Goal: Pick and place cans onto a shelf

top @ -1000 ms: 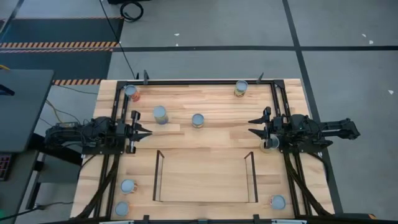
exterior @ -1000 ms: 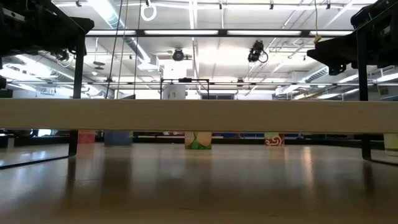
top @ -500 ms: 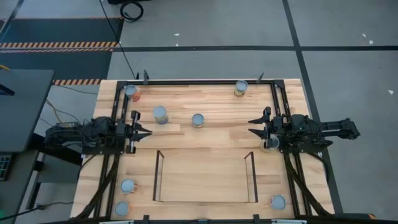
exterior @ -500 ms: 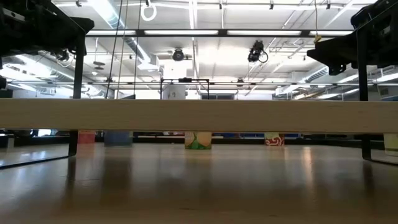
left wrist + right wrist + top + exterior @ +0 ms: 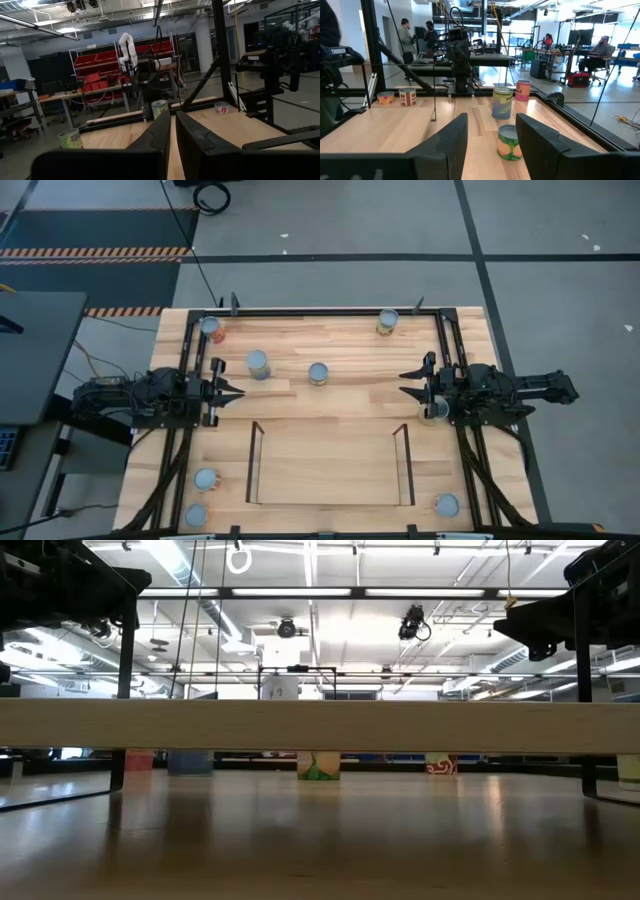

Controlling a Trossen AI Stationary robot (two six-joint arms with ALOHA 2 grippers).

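Several cans stand upright on the wooden tabletop: one (image 5: 318, 373) near the middle, one (image 5: 258, 363) left of it, one (image 5: 388, 322) at the far edge. One (image 5: 432, 412) stands partly under my right arm, and others are near the corners. The shelf (image 5: 330, 465), a low light-wood platform with dark end frames, stands at the near middle with nothing on it. My left gripper (image 5: 235, 390) hovers shut at the table's left side, pointing right. My right gripper (image 5: 405, 392) hovers open at the right side, pointing left. The middle can (image 5: 510, 142) shows well ahead of its fingers.
Dark metal frame rails (image 5: 187, 380) run along the table's left, right and far edges. Two cans (image 5: 205, 479) stand at the near left corner and one (image 5: 446, 505) at the near right. In the low view the shelf board (image 5: 320, 725) spans the picture.
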